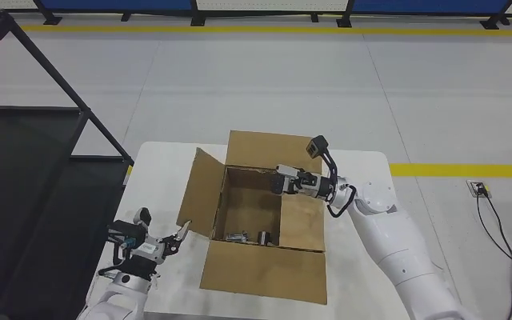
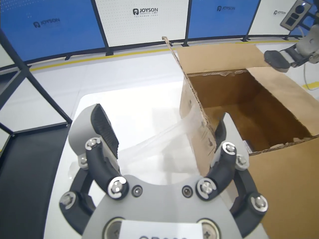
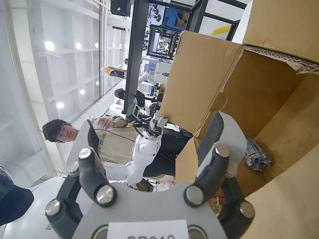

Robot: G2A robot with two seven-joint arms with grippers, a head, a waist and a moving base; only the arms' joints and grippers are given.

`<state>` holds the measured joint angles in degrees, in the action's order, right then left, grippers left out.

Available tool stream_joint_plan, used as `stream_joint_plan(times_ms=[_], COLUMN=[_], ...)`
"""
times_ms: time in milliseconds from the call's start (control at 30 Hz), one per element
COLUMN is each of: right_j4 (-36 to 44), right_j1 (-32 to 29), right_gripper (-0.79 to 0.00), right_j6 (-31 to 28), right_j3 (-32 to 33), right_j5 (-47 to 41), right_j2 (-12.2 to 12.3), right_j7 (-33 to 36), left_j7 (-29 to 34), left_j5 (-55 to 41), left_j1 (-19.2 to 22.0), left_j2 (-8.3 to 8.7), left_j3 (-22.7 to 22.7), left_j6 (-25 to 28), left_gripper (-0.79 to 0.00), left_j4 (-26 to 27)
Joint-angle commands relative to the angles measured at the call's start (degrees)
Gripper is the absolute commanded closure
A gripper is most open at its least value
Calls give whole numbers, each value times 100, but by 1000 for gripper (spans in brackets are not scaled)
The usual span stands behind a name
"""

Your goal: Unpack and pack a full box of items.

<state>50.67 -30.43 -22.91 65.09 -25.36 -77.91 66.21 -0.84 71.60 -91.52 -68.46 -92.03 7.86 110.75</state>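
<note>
Left claw [image 2: 160,119] open, astride box flap [image 2: 190,105]

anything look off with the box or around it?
Yes, two things. The box has a torn edge along its inner rim under the far flap, ragged with the corrugation exposed. A strip of clear film hangs stretched from the left flap down to the table, like tape not fully removed.
</note>
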Motion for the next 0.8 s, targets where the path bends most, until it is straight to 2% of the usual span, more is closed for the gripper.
stream_joint_plan(times_ms=[0, 367, 567, 767], right_j4=[12, -43, -25, 8], right_j1=[3, 56, 22, -3], right_gripper=[-785, -785, -785, -785], right_j6=[-1, -9, -30, -31], right_j3=[14, -4, 32, 36], right_j5=[-18, -75, -93, -126], right_j2=[8, 23, 48, 61], right_j7=[15, 77, 69, 68], left_j7=[73, 384, 406, 350], left_j5=[-20, -200, -175, -5], left_j1=[-3, 547, 671, 657], left_j2=[6, -14, -19, -15], left_j3=[-110, 26, 96, 136], left_j6=[-27, -11, 49, 67], left_gripper=[-785, -785, -785, -785], left_j4=[-186, -1460, -1664, -1645])
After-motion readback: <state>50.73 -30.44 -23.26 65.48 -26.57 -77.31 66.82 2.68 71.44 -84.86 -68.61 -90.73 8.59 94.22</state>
